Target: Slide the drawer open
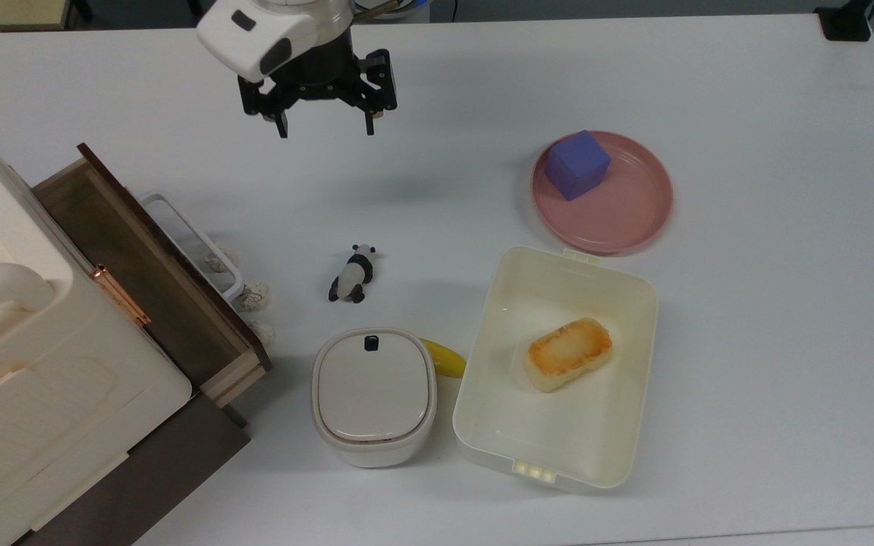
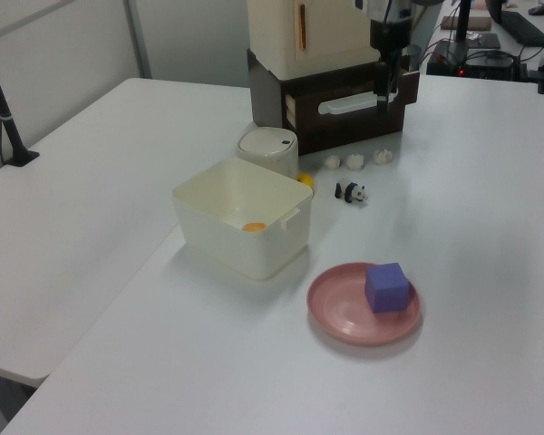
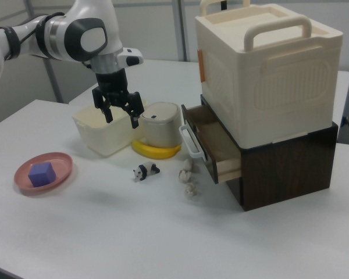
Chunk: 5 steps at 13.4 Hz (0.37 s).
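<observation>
The drawer point(image 1: 152, 280) stands pulled out from the dark cabinet point(image 3: 285, 165) at the top view's left, its brown inside showing and its white handle point(image 1: 194, 243) pointing toward the middle of the table point(image 1: 748, 318). It looks only partly out, so the task is perhaps done, perhaps not fully; this is a judgement from how much of the inside shows.

The pincer point(image 1: 325, 125) hangs above the table, well apart from the handle, with its fingers spread apart and holding nothing.

Several risks follow from here. If the arm goes back for a further pull, it must come down again near the handle, and three small pale lumps point(image 1: 253, 296) lie on the table just beside the drawer front. A low approach could knock them away or press on them. The panda figure point(image 1: 353, 274) stands between the drawer and the middle of the table, so a sweeping move at low height could tip it.

A pull not in line with the drawer could jam it, or drag the whole cabinet with the cream box point(image 3: 267, 75) on top. A pull too long may bring the drawer fully out, so that it drops. The round white container point(image 1: 373, 394) and the banana point(image 1: 444, 358) are near the drawer corner, and the drawer could push them if it comes much further.
</observation>
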Available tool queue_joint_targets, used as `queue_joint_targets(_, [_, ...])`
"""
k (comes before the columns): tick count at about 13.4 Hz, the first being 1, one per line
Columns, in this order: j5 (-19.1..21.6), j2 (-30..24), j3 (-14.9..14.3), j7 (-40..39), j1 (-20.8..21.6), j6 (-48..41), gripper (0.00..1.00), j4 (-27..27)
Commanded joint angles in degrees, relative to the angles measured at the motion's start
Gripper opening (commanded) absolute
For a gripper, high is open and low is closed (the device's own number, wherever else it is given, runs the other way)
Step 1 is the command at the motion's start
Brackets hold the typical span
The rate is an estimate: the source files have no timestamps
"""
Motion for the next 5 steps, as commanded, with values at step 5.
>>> queue_joint_targets(5, [0.36,-1.66,-0.95,14.68,0.30,-1.11,1.00,-0.80])
